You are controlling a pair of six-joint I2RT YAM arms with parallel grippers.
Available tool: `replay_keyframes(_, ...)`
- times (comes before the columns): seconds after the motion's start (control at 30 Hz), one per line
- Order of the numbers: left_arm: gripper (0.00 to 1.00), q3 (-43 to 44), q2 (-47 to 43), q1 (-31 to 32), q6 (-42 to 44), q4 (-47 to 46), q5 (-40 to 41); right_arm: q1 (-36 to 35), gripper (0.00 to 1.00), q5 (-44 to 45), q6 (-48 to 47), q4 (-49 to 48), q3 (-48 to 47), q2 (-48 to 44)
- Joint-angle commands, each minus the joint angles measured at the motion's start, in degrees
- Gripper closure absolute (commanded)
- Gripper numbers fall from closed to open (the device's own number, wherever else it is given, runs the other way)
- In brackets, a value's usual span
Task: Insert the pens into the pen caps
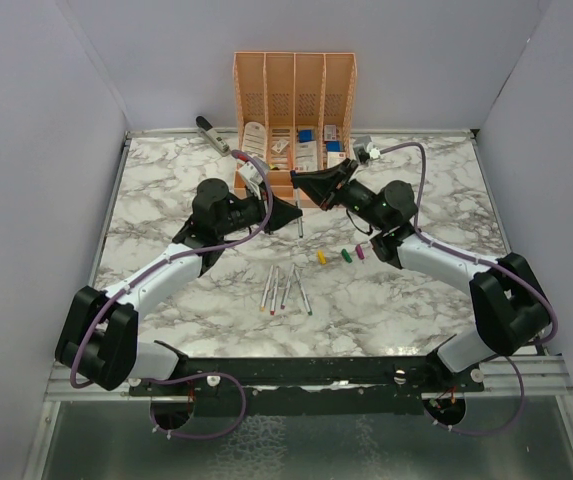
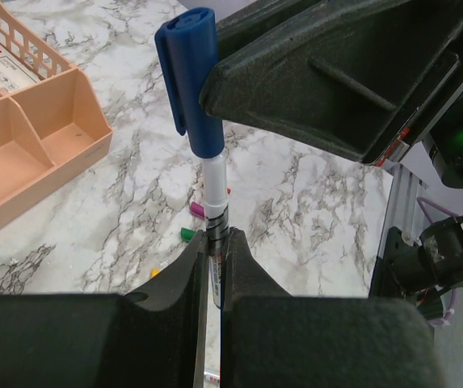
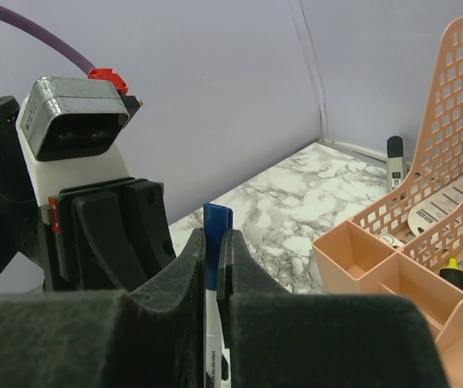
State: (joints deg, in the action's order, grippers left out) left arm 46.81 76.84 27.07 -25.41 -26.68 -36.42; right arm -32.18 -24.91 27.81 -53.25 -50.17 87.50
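One silver-grey pen [image 2: 214, 202] stands held between my two grippers, with a blue pen cap [image 2: 192, 81] over its upper end. My left gripper [image 2: 213, 242] is shut on the pen's barrel. My right gripper [image 3: 212, 242] is shut on the blue cap [image 3: 216, 220], and its fingers [image 2: 328, 89] sit right beside the cap. In the top view both grippers, left [image 1: 294, 213] and right [image 1: 299, 184], meet in front of the organiser. Several loose pens [image 1: 284, 289] lie on the marble. Yellow [image 1: 321, 257], green [image 1: 346, 255] and purple [image 1: 360, 252] caps lie to their right.
A peach desk organiser [image 1: 294, 95] with small items stands at the back centre, very near both grippers. A grey marker [image 1: 211, 132] stands at the back left. White walls enclose the marble table [image 1: 166, 190] on three sides.
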Motion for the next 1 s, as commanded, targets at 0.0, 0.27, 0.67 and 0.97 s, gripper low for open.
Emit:
replay_keyframes(0.0,1.0,0.17,-2.04,0.09,0.57,-2.94,1.26,-0.25,0.99,-0.28,0.22,-0.42,0.4,0.1)
replay_keyframes(0.27,1.0,0.08,-3.14,0.13,1.0,-2.94,3.99,-0.34,0.99,-2.21,0.15,1.87,0.85,0.13)
replay_keyframes(0.67,1.0,2.41,-4.99,-0.22,1.94,-3.69,8.22,-0.42,0.99,-2.94,-1.17,6.92,0.7,0.97)
replay_keyframes(0.97,1.0,7.72,-6.26,-0.83,5.57,-4.04,12.37,-0.76,0.99,-2.23,-5.68,17.5,-1.35,2.52)
